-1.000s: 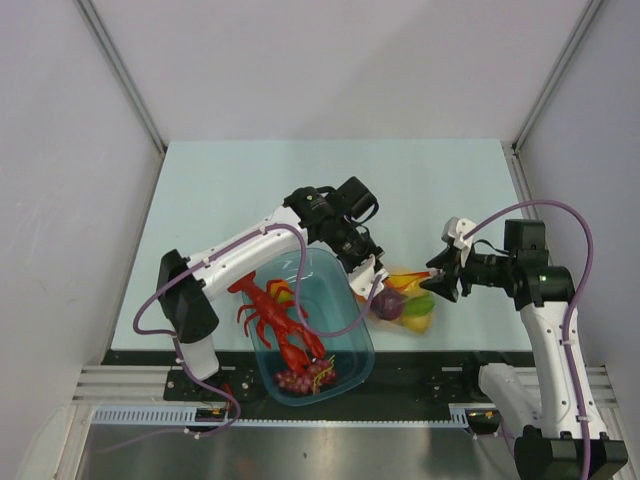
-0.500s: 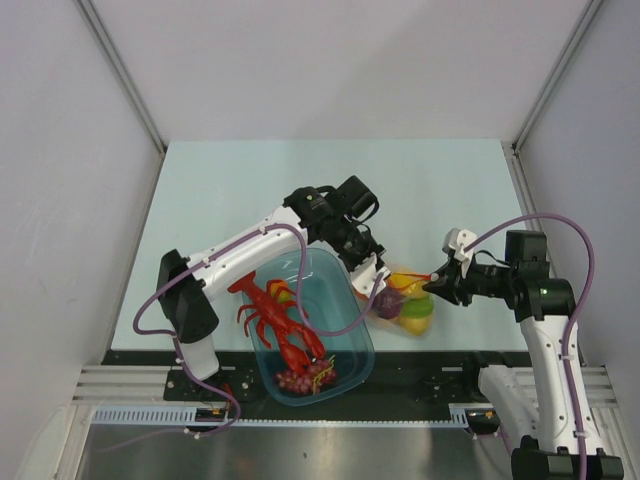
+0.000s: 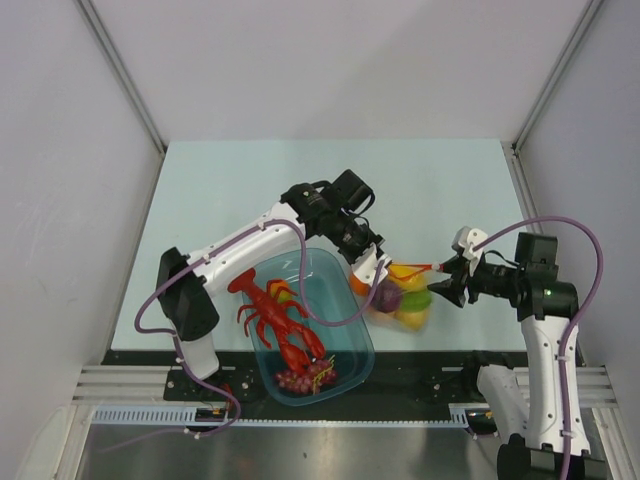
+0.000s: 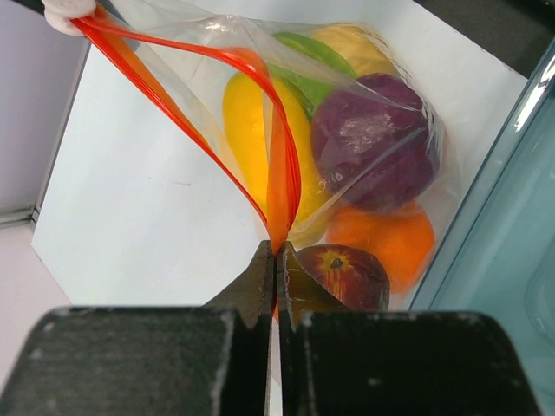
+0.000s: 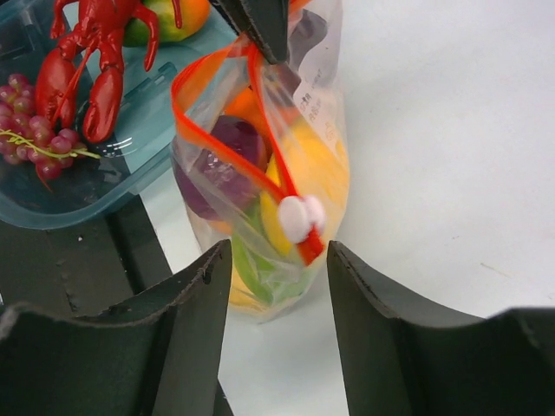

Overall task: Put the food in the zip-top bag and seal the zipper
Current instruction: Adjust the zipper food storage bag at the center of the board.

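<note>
The zip-top bag (image 3: 405, 300) hangs over the table to the right of the tub, with the food inside it: a purple piece (image 4: 373, 147), an orange (image 4: 386, 238), a peach (image 4: 347, 273), yellow fruit (image 4: 247, 130) and a green piece (image 4: 303, 61). My left gripper (image 4: 277, 251) is shut on one end of the red zipper (image 4: 173, 113), whose two strips gape apart. At the other end, my right gripper (image 5: 276, 256) is open. The zipper's white slider (image 5: 301, 217) sits just beyond its fingertips, untouched.
A translucent blue tub (image 3: 365, 350) stands at the near edge, left of the bag. It holds a red toy lobster (image 3: 280, 320), grapes (image 5: 35, 130) and another fruit. Grey walls enclose the table on three sides.
My right gripper narrowed at the zipper's right end and drew back slightly to the right. The left gripper and its bag corner shifted a little up and right.
</note>
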You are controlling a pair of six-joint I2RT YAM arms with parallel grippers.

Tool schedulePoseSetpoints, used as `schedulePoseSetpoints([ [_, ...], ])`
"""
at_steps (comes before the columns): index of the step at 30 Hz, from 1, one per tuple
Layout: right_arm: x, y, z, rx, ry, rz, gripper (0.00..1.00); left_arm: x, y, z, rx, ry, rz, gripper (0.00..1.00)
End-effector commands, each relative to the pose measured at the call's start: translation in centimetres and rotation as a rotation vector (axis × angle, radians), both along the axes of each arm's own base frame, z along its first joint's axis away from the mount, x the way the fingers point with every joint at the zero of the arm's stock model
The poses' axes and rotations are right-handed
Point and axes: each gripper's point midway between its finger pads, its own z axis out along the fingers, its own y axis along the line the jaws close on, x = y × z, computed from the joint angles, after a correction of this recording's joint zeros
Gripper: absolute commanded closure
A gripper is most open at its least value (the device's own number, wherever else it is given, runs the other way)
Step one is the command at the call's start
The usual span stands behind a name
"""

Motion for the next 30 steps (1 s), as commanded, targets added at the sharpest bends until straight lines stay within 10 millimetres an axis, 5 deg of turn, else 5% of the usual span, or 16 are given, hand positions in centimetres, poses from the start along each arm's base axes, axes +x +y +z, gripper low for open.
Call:
schedulePoseSetpoints([
  [1,-0.3,0.4,0.4,0.02,-0.063,0.042,0.48,-0.3,-0.7,1.7,-0.077,0.01,-0.02,1.0],
  [5,0.0,0.5,0.4,0.038,-0.075,0.048,0.49,-0.4,-0.7,1.6,-0.079,0.012,-0.024,1.0],
  [11,0.5,0.6,1.1,0.06,-0.094,0.045,0.63,-0.3,-0.8,1.4,-0.079,0.01,-0.026,1.0],
  [17,0.4,0.7,1.4,0.06,-0.111,0.05,0.86,-0.2,-0.9,1.2,-0.079,0.012,-0.019,0.99],
  [18,0.4,0.7,1.4,0.058,-0.115,0.051,0.98,-0.1,-0.9,1.1,-0.078,0.014,-0.014,0.98],
  [23,0.4,0.6,1.7,0.05,-0.128,0.044,1.0,0.2,-0.8,3.2,-0.123,0.097,0.081,0.71],
  [25,0.3,0.5,1.7,0.046,-0.138,0.039,1.0,0.8,-1.4,5.6,-0.191,0.14,0.149,0.51],
  [30,0.2,0.5,2.0,0.047,-0.153,0.023,1.0,-1.3,-2.2,11.9,-0.321,0.337,0.264,0.34],
])
